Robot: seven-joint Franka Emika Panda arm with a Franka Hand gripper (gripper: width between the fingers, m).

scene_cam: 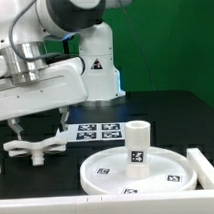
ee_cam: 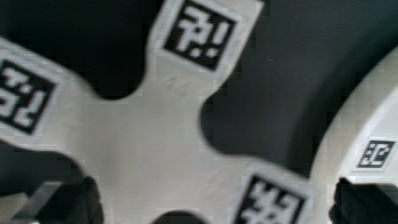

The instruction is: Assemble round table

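Observation:
The white cross-shaped foot [scene_cam: 31, 150] stands on its central stub on the black table at the exterior view's left. My gripper [scene_cam: 40, 125] hangs open just above it, one finger on each side, holding nothing. In the wrist view the foot [ee_cam: 151, 110] fills the picture with tags on its arms, and my gripper [ee_cam: 205, 205] straddles two arms with the dark fingertips [ee_cam: 54, 200] apart from them. The large round disc [scene_cam: 102, 175] lies near the front, and the short post [scene_cam: 137, 142] stands upright on it. An edge of the disc [ee_cam: 374, 140] shows in the wrist view.
The marker board [scene_cam: 99, 130] lies behind the disc. A plain white block [scene_cam: 205, 164] stands by the disc at the exterior view's right. A white ledge [scene_cam: 38, 207] runs along the front. The robot base [scene_cam: 94, 65] stands at the back.

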